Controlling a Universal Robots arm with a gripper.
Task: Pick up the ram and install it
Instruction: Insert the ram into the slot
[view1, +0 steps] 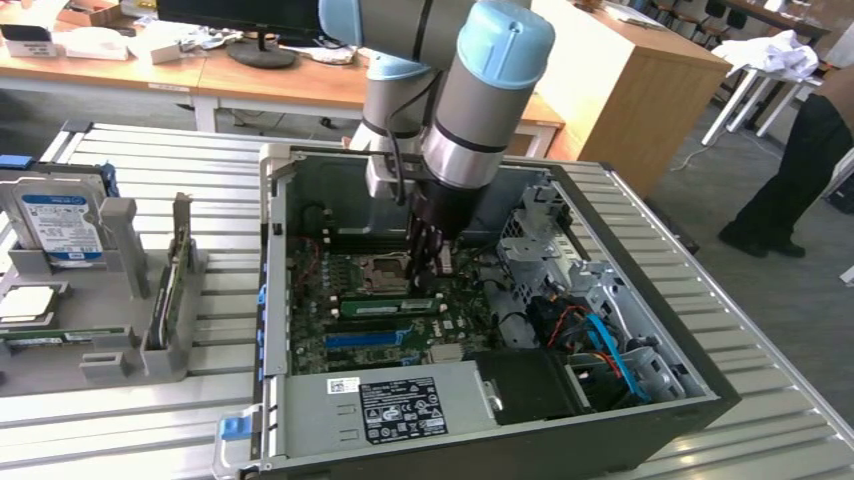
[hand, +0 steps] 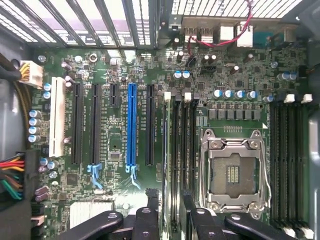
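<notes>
Gripper (view1: 435, 268) hangs low inside the open computer case (view1: 667, 420), which lies flat on a slatted metal table (view1: 147, 160). From where I stand, the black fingers (hand: 151, 205) are part open and grip nothing. In the wrist view they sit on either side of a row of memory slots, with the ram showing in the gap.

The ram (view1: 387, 306), a narrow green stick, stands on edge in a slot on the motherboard (hand: 107, 150). It lies between the empty CPU socket (view1: 380, 272) and the long blue slot (view1: 367, 340). The gripper is just above the end of the ram that points to the exterior view's right. I cannot tell whether it touches the stick.

A power supply (view1: 400, 405) with a white label fills the near end of the case, and blue cables (view1: 601, 335) curl beside it. Well apart, at the exterior view's left, a hard drive (view1: 60, 225) with a blue-white label stands upright in a grey holder (view1: 120, 350). A person (view1: 801, 170) in dark clothes stands on the floor at the exterior view's right.
</notes>
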